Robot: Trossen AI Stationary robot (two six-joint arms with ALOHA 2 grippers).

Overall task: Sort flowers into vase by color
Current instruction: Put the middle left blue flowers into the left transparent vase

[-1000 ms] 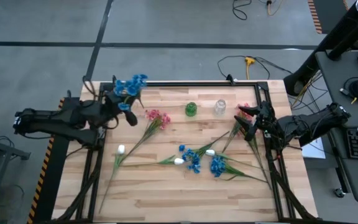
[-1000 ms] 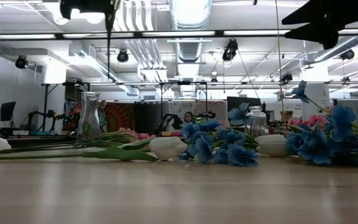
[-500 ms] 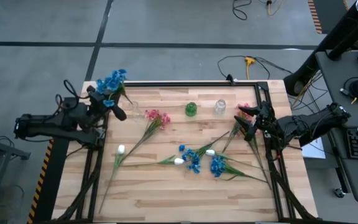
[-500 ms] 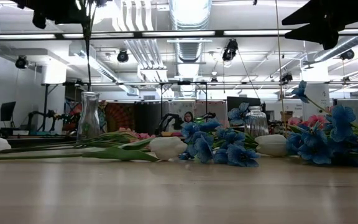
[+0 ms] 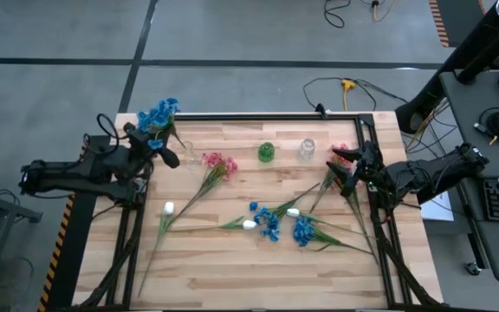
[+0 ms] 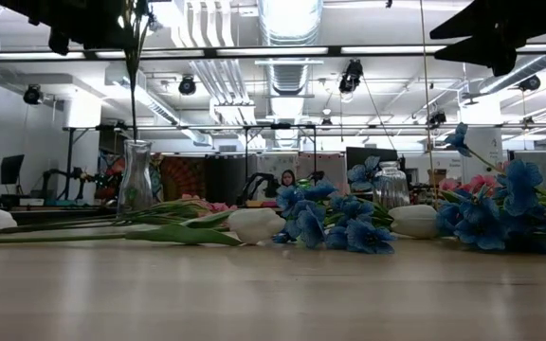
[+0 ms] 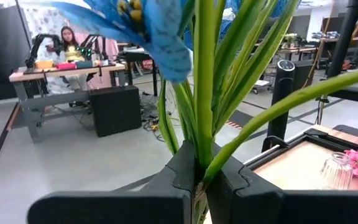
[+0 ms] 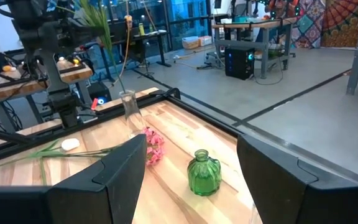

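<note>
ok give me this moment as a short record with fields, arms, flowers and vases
left gripper: shut on blue-blossomed sprig, held above the tall clear glass vase at the table's far left
right gripper: open, empty, waiting at the table's right edge
green glass vase: far middle, empty
small clear glass jar: beside the green vase, empty
loose flowers: pink-blossomed sprig near the tall vase; blue sprigs and white tulip-like buds mid-table
wooden table: near side bare
</note>
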